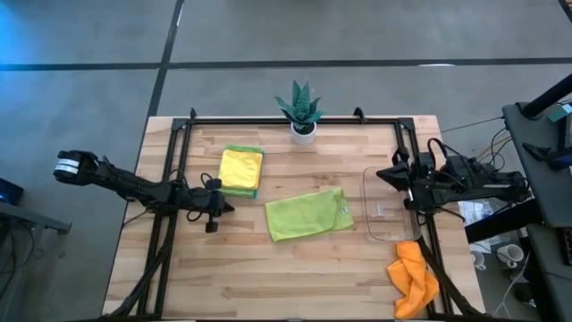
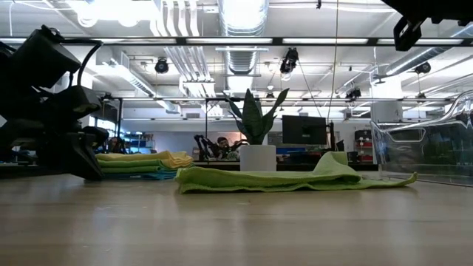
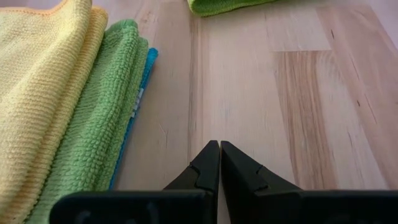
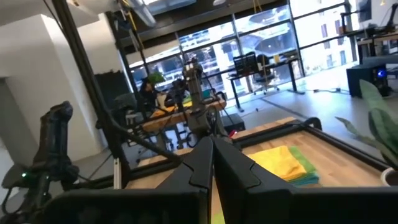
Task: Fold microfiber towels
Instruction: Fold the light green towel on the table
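Observation:
A folded stack lies at the table's far left, a yellow towel (image 1: 241,167) on top of a lime green one (image 3: 93,137) and a light blue one (image 3: 140,93). A second lime green towel (image 1: 308,215) lies flat at mid-table. An orange towel (image 1: 413,277) lies crumpled at the near right corner. My left gripper (image 1: 225,207) is shut, low over bare wood, just nearer than the stack (image 3: 219,149). My right gripper (image 1: 382,174) is shut, raised above the table's right side, pointing toward the left (image 4: 211,146).
A clear plastic tray (image 1: 389,210) stands at the right, beneath my right arm. A small potted plant (image 1: 302,112) stands at the middle of the far edge. A black frame (image 1: 295,120) runs along the far edge and both sides. Bare wood lies across the near half.

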Action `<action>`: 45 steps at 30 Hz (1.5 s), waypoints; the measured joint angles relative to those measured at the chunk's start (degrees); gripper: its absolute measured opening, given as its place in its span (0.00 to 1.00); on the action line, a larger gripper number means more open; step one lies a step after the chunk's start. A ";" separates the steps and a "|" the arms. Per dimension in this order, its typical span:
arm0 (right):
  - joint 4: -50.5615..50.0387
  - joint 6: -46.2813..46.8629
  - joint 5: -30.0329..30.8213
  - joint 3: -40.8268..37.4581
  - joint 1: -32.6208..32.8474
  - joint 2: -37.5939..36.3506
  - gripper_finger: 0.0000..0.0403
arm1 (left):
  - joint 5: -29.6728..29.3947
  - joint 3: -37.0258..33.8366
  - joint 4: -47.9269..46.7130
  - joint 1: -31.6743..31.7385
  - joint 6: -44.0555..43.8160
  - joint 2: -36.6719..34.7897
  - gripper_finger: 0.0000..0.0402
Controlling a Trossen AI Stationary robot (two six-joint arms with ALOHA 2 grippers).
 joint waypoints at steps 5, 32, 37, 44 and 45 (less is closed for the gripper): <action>0.06 0.26 -0.17 -0.26 0.02 0.02 0.02 | 0.00 0.00 0.00 -0.01 -0.01 0.00 0.00; 4.67 -7.31 -0.79 4.59 1.28 30.30 0.02 | 0.00 0.07 0.00 -0.01 0.01 0.00 0.00; -2.22 -6.81 -3.61 16.28 5.33 50.75 0.02 | -3.12 0.13 0.42 0.26 0.01 -0.04 0.00; -34.40 -3.61 3.08 40.32 9.66 71.96 0.02 | -5.07 0.22 2.37 0.26 -0.20 -0.02 0.00; -38.77 -1.69 2.90 43.12 9.79 74.49 0.02 | -5.34 0.22 2.61 0.42 -0.20 -0.02 0.00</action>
